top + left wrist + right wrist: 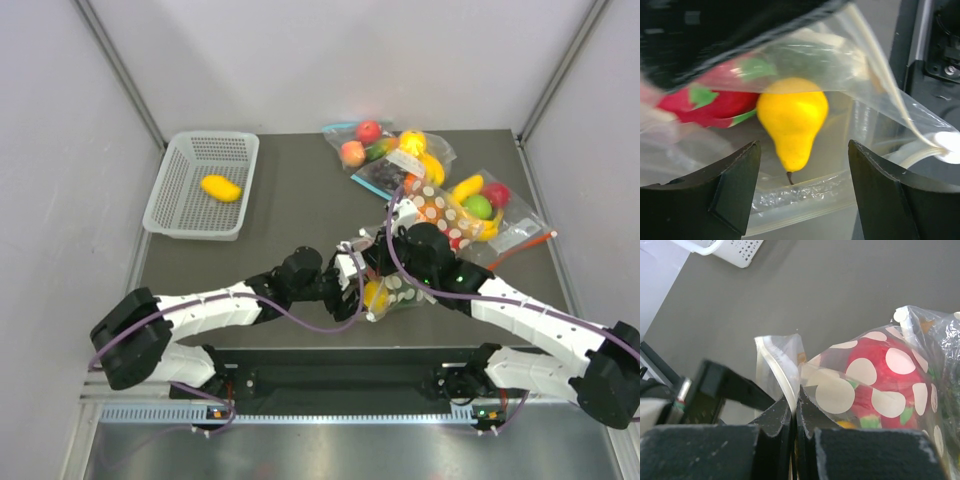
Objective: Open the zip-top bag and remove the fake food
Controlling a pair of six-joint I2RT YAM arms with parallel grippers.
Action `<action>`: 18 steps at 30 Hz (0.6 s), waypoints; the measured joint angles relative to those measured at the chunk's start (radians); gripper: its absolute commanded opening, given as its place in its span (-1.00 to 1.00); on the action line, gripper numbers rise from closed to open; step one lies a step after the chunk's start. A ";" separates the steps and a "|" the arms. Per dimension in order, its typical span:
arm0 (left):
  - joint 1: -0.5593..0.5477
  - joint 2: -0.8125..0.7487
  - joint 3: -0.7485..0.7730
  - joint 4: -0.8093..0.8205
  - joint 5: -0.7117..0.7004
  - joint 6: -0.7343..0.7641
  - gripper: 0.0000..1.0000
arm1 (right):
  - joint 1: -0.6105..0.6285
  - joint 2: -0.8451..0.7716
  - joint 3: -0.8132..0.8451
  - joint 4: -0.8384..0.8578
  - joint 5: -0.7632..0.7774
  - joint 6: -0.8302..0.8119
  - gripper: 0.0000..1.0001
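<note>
The zip-top bag (388, 292), clear with white dots, hangs between both arms near the table's front edge. My right gripper (796, 407) is shut on the bag's rim by the zip strip, and the dotted wall (875, 390) bulges to its right with a red piece (875, 357) showing through. My left gripper (804, 192) is open at the bag's mouth. A yellow pear (792, 117) of the fake food lies just ahead of its fingers (735, 185), stem toward me. A red piece with green leaves (715, 102) lies left of the pear. The lower zip strip (805, 200) runs between the jaws.
A white basket (175, 205) at the back left holds a yellow piece (220, 187). At the back right lie a dotted bag showing orange (435, 210) and clear bags of toy fruit (485, 205) (385, 150). The left arm's black body shows in the right wrist view.
</note>
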 measured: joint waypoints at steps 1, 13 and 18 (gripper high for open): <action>-0.011 0.009 0.000 0.006 -0.001 0.000 0.51 | 0.000 0.000 0.000 0.000 0.000 0.000 -1.00; -0.115 0.084 0.000 0.100 -0.093 0.002 0.61 | 0.000 -0.001 -0.031 0.011 -0.005 0.008 -1.00; -0.154 0.077 -0.008 0.150 -0.139 0.008 0.64 | 0.000 -0.012 -0.040 0.014 -0.005 0.013 -1.00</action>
